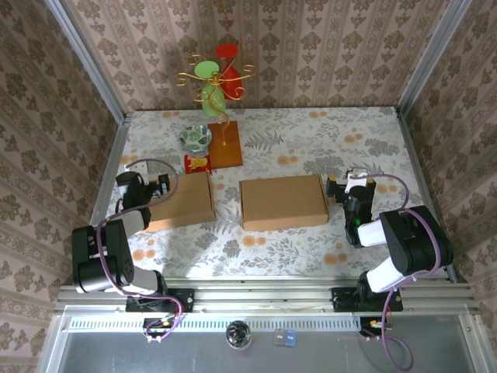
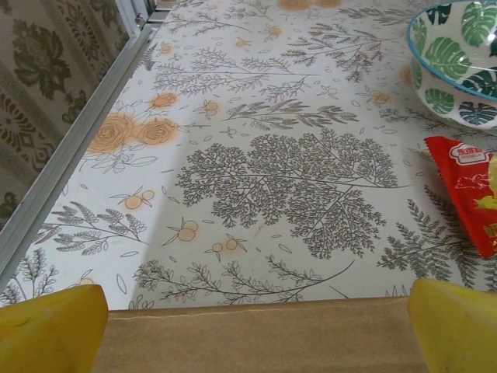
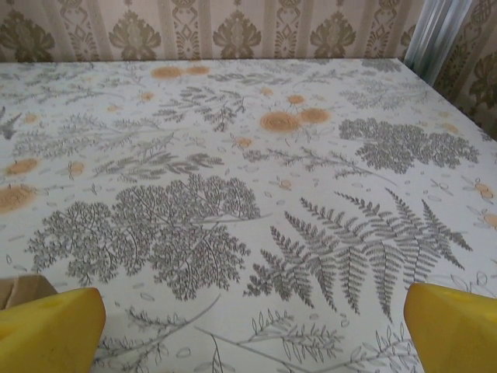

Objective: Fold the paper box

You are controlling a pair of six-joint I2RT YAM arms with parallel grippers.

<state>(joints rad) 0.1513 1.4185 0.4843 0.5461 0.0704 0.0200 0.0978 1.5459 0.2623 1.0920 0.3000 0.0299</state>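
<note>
1. The central paper box (image 1: 283, 201) lies closed and flat-topped in the middle of the table (image 1: 349, 140). A left paper box (image 1: 181, 200) sits well apart from it, toward your left arm.
2. In the left wrist view you get only a strip of the left paper box (image 2: 256, 338), cut off by the bottom edge, so its flaps cannot be judged there.
3. In the right wrist view a small cardboard corner (image 3: 22, 289) pokes in at the lower left, probably the central box, though too little shows to be sure.
4. Your left gripper (image 1: 159, 186) sits at the far left corner of the left box. Its yellow fingers (image 2: 48, 330) are spread wide, with the cardboard edge running across the gap and nothing pinched.
5. Your right gripper (image 1: 335, 189) is just beside the central box's right edge. Its fingers (image 3: 454, 326) are spread over bare tablecloth.
6. A leaf-patterned bowl (image 1: 195, 137) stands beyond the left box, cropped in the wrist view (image 2: 458, 66). You cannot tell whether anything is inside.
7. A red packet (image 1: 198, 162) lies between the bowl and the left box, beside a brown board (image 1: 225, 145).
</note>
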